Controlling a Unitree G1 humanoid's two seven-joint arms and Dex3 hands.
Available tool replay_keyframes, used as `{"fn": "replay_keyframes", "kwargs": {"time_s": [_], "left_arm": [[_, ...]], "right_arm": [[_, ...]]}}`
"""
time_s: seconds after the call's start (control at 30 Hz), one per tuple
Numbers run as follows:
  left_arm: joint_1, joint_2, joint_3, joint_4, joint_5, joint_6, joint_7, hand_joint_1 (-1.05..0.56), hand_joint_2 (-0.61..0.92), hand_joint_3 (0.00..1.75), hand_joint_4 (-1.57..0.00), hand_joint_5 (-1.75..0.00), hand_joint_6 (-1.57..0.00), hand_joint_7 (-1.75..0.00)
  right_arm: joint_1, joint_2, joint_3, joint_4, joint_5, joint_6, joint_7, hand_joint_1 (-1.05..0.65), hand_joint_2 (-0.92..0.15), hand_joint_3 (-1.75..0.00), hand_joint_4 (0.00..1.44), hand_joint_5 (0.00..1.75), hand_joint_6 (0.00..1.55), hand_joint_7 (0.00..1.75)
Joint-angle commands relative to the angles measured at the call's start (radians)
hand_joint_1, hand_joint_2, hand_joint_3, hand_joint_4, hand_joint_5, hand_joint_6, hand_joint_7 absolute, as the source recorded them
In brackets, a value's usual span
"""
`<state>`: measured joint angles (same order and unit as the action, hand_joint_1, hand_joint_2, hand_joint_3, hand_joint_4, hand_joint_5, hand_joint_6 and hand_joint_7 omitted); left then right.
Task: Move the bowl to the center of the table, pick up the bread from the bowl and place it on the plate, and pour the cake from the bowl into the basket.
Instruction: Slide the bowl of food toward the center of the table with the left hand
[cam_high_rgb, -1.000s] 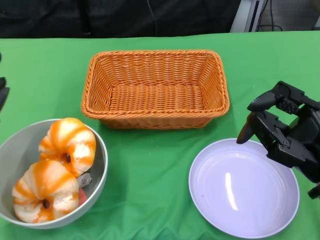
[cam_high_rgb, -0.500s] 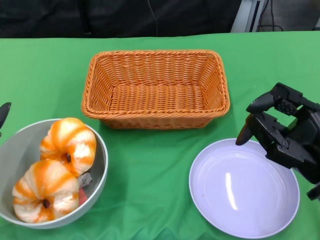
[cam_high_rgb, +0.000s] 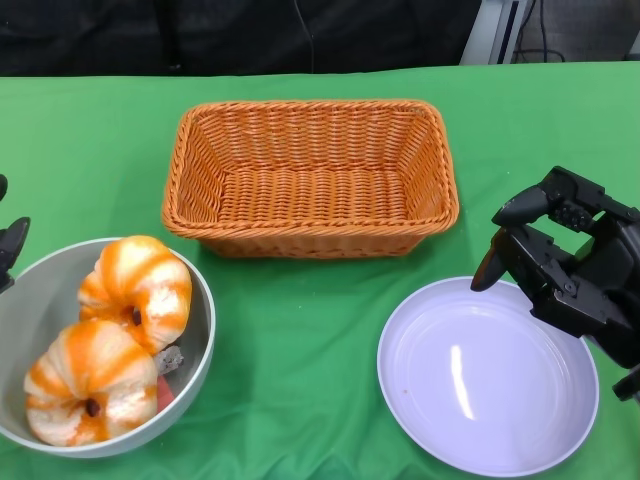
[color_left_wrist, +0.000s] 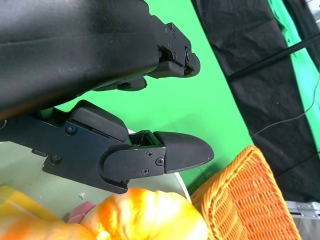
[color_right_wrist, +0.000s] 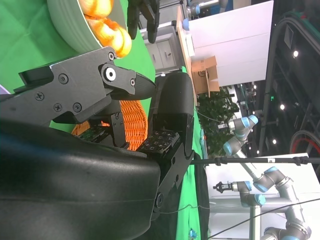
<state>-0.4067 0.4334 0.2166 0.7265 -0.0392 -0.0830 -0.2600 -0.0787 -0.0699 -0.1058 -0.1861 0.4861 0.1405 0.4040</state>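
At the table's left edge the left hand (cam_high_rgb: 10, 250) shows only as a sliver in the head view; its wrist view has the fingers (color_left_wrist: 170, 155) apart over the bowl's rim, gripping nothing. The grey bowl (cam_high_rgb: 195, 300) sits at the front left corner, well off the centre, holding two orange-striped round buns (cam_high_rgb: 135, 285) and a small pink and grey piece (cam_high_rgb: 166, 372) tucked between them and the bowl's wall, probably the cake. The bowl looks stiff and smooth, likely a bit slippery, so the rim nearest the left hand seems the place to take hold, with care that it slides flat and nothing rolls out. The buns look soft and light; a gentle hold around the sides should do. Toward the back, about mid-table, stands the woven orange basket (cam_high_rgb: 200, 190). At the front right lies the pale plate (cam_high_rgb: 405, 390). Over the plate's right rim hovers the right hand (cam_high_rgb: 560, 270), fingers spread and holding nothing
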Motion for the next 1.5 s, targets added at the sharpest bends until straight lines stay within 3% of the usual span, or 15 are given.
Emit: {"fn": "replay_keyframes", "kwargs": {"time_s": [0.03, 0.43, 0.63, 1.23, 1.5], "left_arm": [[-0.018, 0.037, -0.022, 0.016, 0.019, 0.012, -0.017, -0.83, 0.92, 0.61, -0.26, -0.01, -0.19, 0.00], [-0.015, 0.047, -0.064, -0.005, 0.030, 0.062, -0.055, -0.81, 0.92, 0.61, -0.23, 0.00, -0.19, 0.00], [-0.004, 0.028, -0.063, -0.032, 0.030, 0.130, -0.027, -0.82, 0.92, 0.57, -0.30, -0.03, -0.27, -0.03], [0.015, 0.006, -0.105, -0.086, 0.079, 0.245, 0.025, -0.81, 0.92, 0.68, -0.23, -0.01, -0.17, 0.00], [0.044, -0.016, -0.069, -0.128, 0.023, 0.238, 0.009, -0.84, 0.92, 0.65, -0.23, 0.00, -0.16, 0.00]], "right_arm": [[-0.007, -0.004, -0.006, -0.009, 0.006, -0.009, -0.002, -0.08, -0.77, -0.65, 0.62, 1.52, 0.66, 1.13], [-0.009, -0.003, -0.006, -0.007, 0.004, -0.011, -0.003, -0.10, -0.76, -0.65, 0.63, 1.52, 0.66, 1.14], [-0.009, -0.003, -0.006, -0.002, 0.002, -0.021, 0.003, -0.09, -0.76, -0.65, 0.63, 1.52, 0.65, 1.14], [-0.010, -0.001, -0.001, 0.003, -0.006, -0.039, -0.001, -0.10, -0.75, -0.66, 0.63, 1.52, 0.66, 1.13], [-0.015, -0.002, 0.002, 0.022, -0.009, -0.055, 0.003, -0.10, -0.77, -0.63, 0.63, 1.51, 0.66, 1.12]]}}
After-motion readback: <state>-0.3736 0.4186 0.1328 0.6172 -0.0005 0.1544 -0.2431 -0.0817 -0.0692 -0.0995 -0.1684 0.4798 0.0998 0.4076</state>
